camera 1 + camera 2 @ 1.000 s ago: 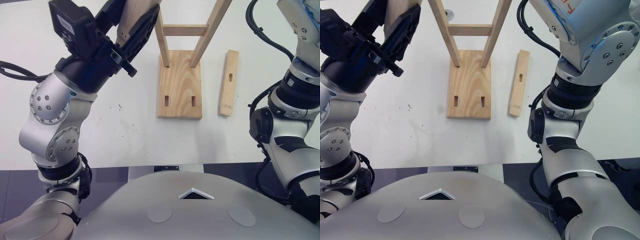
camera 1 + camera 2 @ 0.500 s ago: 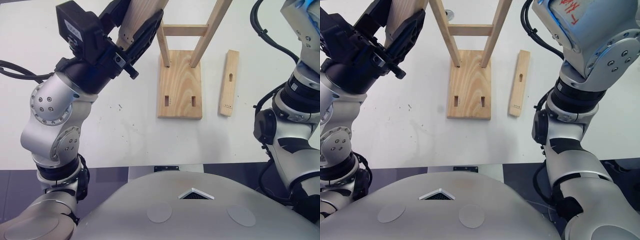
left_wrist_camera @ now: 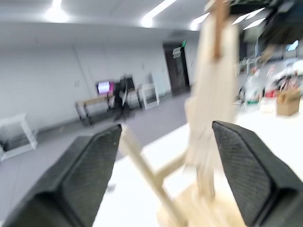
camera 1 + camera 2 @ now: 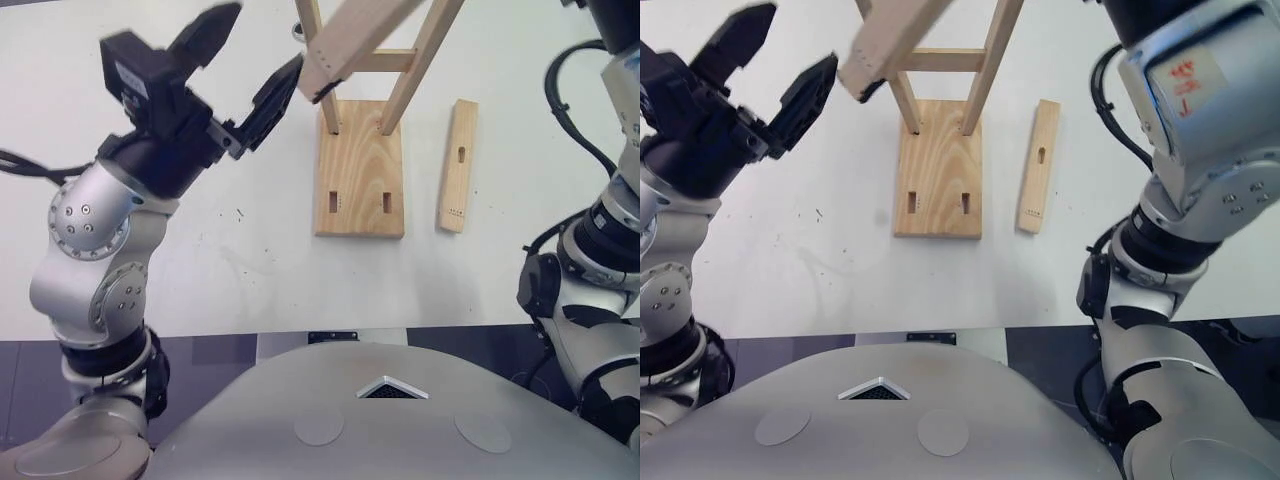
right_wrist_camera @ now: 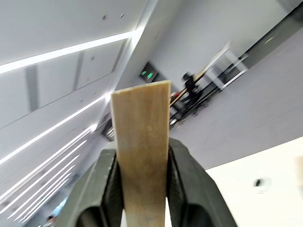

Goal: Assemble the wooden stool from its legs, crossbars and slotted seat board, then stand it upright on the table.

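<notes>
White table (image 4: 250, 270) was observed bearing the slotted seat board (image 4: 360, 180); two legs (image 4: 413, 68), joined by a crossbar (image 4: 378, 61), were stood at its far end. A loose bar (image 4: 458, 165) was noted just right of it. The left gripper (image 4: 245, 65) was found spread wide beside a tilted wooden piece (image 4: 352, 30), which was clamped in the right gripper (image 5: 144, 161).

Surface: white flat-topped table (image 4: 200, 270), matte.
Centre: pale rectangular wooden seat board (image 4: 360, 175) lying flat on the table, long side running away from the robot.
Board slots: two near slots open; the far end takes two slanted wooden legs (image 4: 400, 85) joined by a crossbar (image 4: 368, 61).
Right of board: narrow pale wooden slat (image 4: 458, 165) lying flat, parallel to the board, just beside it but apart, one slot mid-length.
Far edge: small round grey disc (image 4: 898, 28) on the table.
Marks: dark specks (image 4: 240, 212) left of the board.
</notes>
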`<state>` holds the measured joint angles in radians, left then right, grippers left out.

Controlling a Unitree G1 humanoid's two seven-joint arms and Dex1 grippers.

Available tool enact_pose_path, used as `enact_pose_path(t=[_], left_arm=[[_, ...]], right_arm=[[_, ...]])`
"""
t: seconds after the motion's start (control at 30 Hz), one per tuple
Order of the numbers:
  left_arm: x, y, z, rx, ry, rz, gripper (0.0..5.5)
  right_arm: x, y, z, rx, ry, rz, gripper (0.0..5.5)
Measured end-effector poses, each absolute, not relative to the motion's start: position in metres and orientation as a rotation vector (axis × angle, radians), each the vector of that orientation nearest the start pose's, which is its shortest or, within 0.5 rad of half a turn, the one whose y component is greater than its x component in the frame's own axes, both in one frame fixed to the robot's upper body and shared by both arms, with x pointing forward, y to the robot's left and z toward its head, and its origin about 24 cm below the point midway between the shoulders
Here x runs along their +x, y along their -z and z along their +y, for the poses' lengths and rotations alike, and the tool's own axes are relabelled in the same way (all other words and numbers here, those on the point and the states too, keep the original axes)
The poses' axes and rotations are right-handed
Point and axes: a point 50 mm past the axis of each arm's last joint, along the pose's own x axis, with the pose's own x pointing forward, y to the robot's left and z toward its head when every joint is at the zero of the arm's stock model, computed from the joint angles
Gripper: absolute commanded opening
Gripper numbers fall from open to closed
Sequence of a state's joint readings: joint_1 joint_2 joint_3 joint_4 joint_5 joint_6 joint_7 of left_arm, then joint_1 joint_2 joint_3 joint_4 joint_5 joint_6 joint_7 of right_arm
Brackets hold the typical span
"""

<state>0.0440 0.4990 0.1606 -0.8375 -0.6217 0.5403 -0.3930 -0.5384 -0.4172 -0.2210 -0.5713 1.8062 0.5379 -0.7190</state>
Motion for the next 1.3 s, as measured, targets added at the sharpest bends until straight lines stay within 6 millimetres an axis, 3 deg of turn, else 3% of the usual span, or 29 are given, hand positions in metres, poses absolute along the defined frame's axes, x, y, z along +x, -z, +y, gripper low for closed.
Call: enact_pose_path(t=[0.13,0.23,0.37,0.4,0.77,0.97,1.17,1.3], left_arm=[[0.166,-0.149,0.181,0.015,0.745,0.021,4.21],[0.183,-0.093,0.204,0.149,0.528,0.253,4.21],[0.199,-0.03,0.194,0.294,0.457,0.43,4.21],[0.199,-0.025,0.192,0.316,0.465,0.435,4.21],[0.205,-0.023,0.141,0.301,0.601,0.397,4.21],[0.212,-0.026,0.123,0.286,0.626,0.392,4.21],[0.211,-0.029,0.115,0.274,0.649,0.376,4.21],[0.214,-0.038,0.13,0.292,0.585,0.352,4.21]], right_arm=[[0.218,-0.256,-0.176,0.752,-0.334,-0.072,1.05],[0.205,-0.22,-0.175,0.653,-0.249,-0.016,1.05],[0.195,-0.181,-0.167,0.597,-0.225,0.022,1.05],[0.194,-0.178,-0.168,0.582,-0.222,0.014,1.05],[0.184,-0.156,-0.175,0.455,-0.158,-0.035,1.05],[0.181,-0.152,-0.173,0.455,-0.144,-0.059,1.05],[0.181,-0.152,-0.173,0.448,-0.142,-0.066,1.05],[0.175,-0.158,-0.177,0.41,-0.159,-0.085,1.05]])
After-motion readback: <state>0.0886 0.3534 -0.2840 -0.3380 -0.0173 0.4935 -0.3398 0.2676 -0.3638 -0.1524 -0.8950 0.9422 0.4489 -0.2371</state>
